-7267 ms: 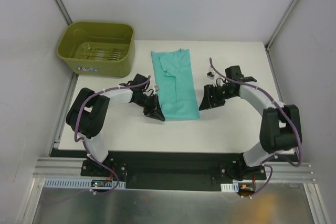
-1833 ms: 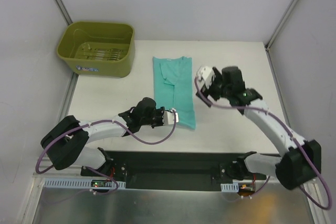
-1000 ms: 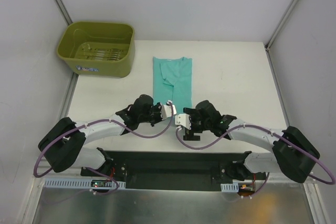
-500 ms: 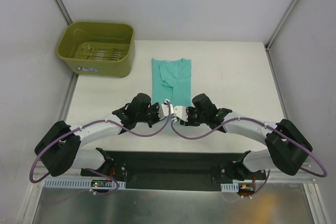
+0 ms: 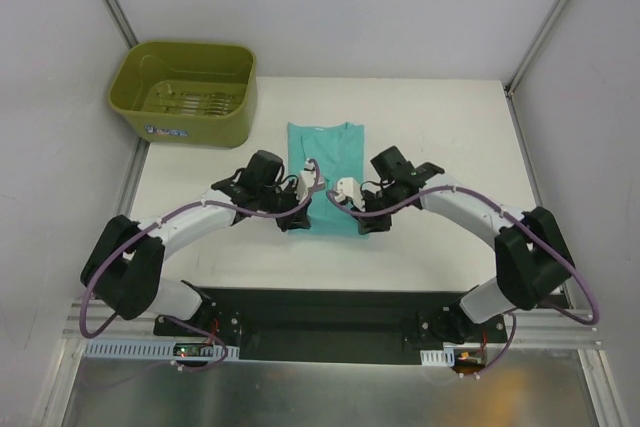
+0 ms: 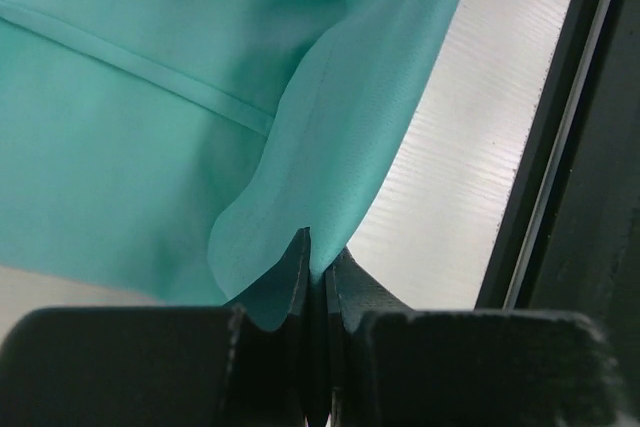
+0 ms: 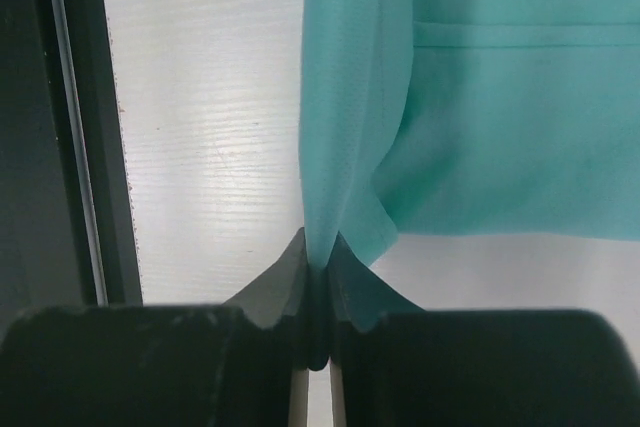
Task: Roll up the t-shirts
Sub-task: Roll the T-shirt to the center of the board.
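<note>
Left pincer (image 6: 318,252): clamped on t-shirt (image 5: 326,152) hem corner
Right pincer (image 7: 318,247): clamped on the other corner
Axis: shirt stretches toward 12 o'clock from both, equally near

Filmed from above and behind the near edge, looking down over the whole counter (image 5: 440,127). Filmed from each wrist at very close range; shared with overhead the t-shirt's (image 5: 340,147) near hem and the counter's near edge.

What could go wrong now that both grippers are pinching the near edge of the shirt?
1. The left gripper and the right gripper each hold only a thin bit of the shirt at their very tips, so the soft fabric may slip out.
2. With the edge held at two separate spots, one arm moving ahead of the other would likely make the roll crooked.
</note>
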Robot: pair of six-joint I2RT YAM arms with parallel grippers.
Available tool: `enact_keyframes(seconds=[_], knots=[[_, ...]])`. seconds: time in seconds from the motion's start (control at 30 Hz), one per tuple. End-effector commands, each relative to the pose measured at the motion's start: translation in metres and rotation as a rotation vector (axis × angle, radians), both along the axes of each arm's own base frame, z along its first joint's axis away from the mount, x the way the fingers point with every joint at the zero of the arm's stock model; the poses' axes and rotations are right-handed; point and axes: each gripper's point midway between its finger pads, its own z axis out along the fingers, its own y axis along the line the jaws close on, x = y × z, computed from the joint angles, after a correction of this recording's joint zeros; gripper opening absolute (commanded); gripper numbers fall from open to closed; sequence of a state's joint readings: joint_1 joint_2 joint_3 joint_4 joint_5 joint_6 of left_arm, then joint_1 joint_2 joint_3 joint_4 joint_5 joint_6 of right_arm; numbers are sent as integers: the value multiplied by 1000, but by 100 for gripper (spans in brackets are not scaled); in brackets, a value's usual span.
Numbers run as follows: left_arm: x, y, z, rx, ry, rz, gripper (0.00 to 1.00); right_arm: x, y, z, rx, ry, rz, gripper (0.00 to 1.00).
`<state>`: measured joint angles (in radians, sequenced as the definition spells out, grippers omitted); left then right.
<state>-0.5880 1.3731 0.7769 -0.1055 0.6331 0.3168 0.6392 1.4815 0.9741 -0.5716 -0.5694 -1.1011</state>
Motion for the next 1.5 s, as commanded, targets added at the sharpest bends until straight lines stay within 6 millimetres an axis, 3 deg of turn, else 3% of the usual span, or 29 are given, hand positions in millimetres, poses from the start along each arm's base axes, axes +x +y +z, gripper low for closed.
enact_keyframes(seconds=[0.0, 0.07, 0.2, 0.8, 0.97, 1.13, 1.47], knots=[[-10, 8, -3, -4, 175, -31, 0, -11, -2, 8, -1, 219, -1, 9], [-8, 4, 4, -25, 193, -73, 0, -5, 0, 7, -19, 282, -10, 8], [-12, 11, -8, 0, 342, -73, 0, 1, -2, 6, -29, 341, 7, 8], [29, 31, -39, 54, 524, 5, 1, 34, 9, -10, -135, 553, -23, 8], [50, 36, -44, 69, 555, 74, 8, 44, 12, -14, -165, 594, -52, 9], [71, 44, -53, 81, 600, 148, 26, 53, 13, -26, -220, 649, -104, 10], [81, 60, -61, 183, 571, 214, 34, 74, 19, -40, -275, 726, -211, 13]])
